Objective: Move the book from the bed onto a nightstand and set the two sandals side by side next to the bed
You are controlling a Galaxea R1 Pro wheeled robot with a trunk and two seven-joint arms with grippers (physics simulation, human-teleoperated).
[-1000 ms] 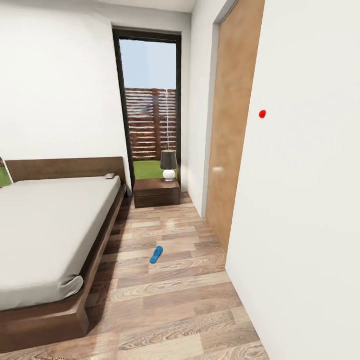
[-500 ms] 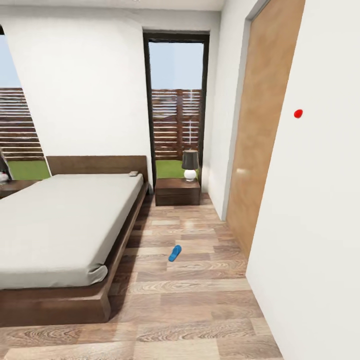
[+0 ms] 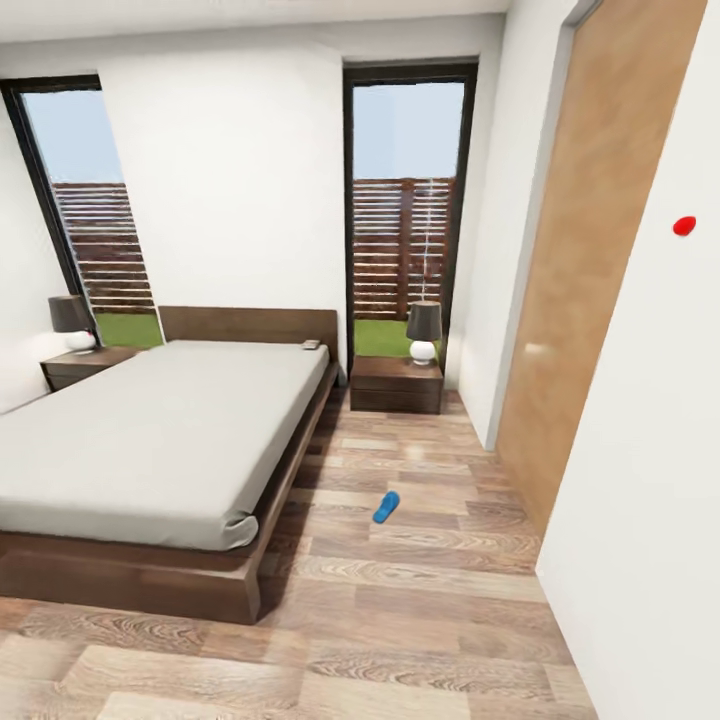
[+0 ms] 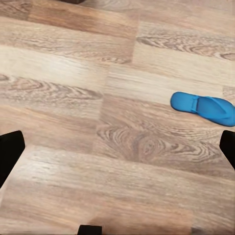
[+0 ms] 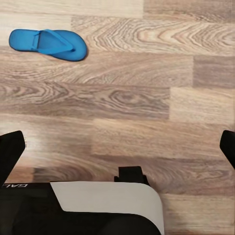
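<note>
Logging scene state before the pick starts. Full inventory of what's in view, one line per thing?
bed: 1, dark brown frame, off-white mattress, left side of room against far wall
book: 1, small dark item, far right corner of mattress by headboard; too small to read
sandal: 1 in the head view, bright blue, on floor right of bed; a blue sandal also lies on the planks in each wrist view
nightstand: 2, dark brown, one each side of the headboard
lamp: 2, dark shade, white base, one per nightstand
window: 2, black-framed, far wall, fence and grass outside
door: 1, light wood, right wall
red dot: 1, right wall
floor: grey-brown wood planks
left end effector: black fingertips at frame edges, wide apart
right end effector: same, open
</note>
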